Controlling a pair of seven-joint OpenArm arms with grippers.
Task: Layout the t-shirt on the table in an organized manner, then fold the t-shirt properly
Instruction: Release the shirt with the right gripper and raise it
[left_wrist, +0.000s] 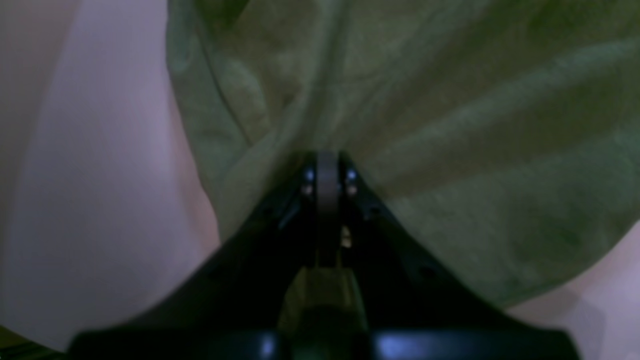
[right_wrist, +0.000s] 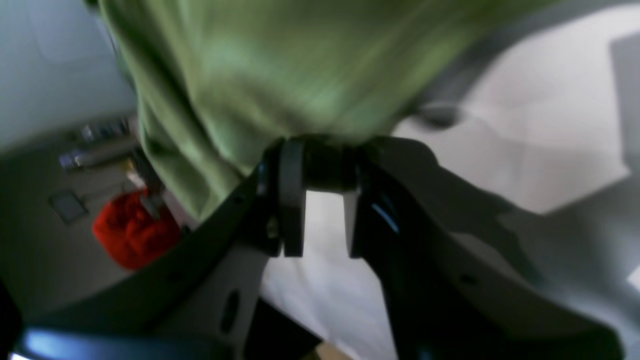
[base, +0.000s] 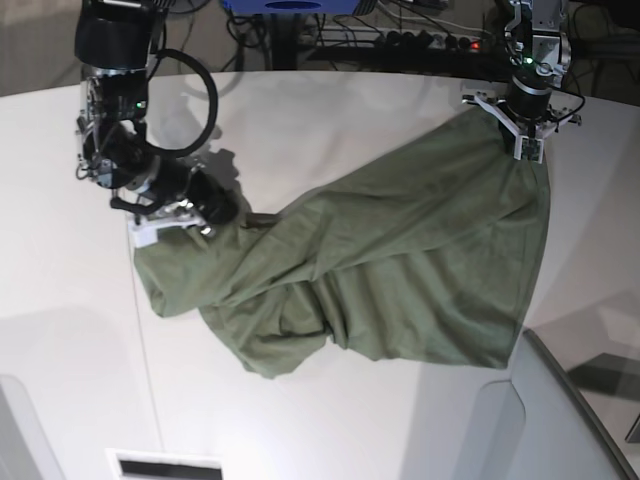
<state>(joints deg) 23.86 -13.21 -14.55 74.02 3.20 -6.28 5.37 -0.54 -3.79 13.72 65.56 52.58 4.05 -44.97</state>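
The olive-green t-shirt (base: 400, 270) lies crumpled and stretched diagonally across the white table (base: 330, 110). My left gripper (base: 522, 143) is at the far right of the base view, shut on one edge of the shirt. In the left wrist view the cloth (left_wrist: 450, 125) fans out from the closed left gripper (left_wrist: 327, 160). My right gripper (base: 170, 225) is at the left of the base view, on the shirt's other end. In the right wrist view the cloth (right_wrist: 300, 65) bunches at the tips of the right gripper (right_wrist: 322, 150), whose jaws stand a little apart around it.
Cables and a power strip (base: 420, 40) run behind the table's far edge. A grey panel (base: 560, 420) juts in at the bottom right. A thin seam (base: 145, 340) crosses the tabletop. A red object (right_wrist: 132, 232) sits off the table in the right wrist view.
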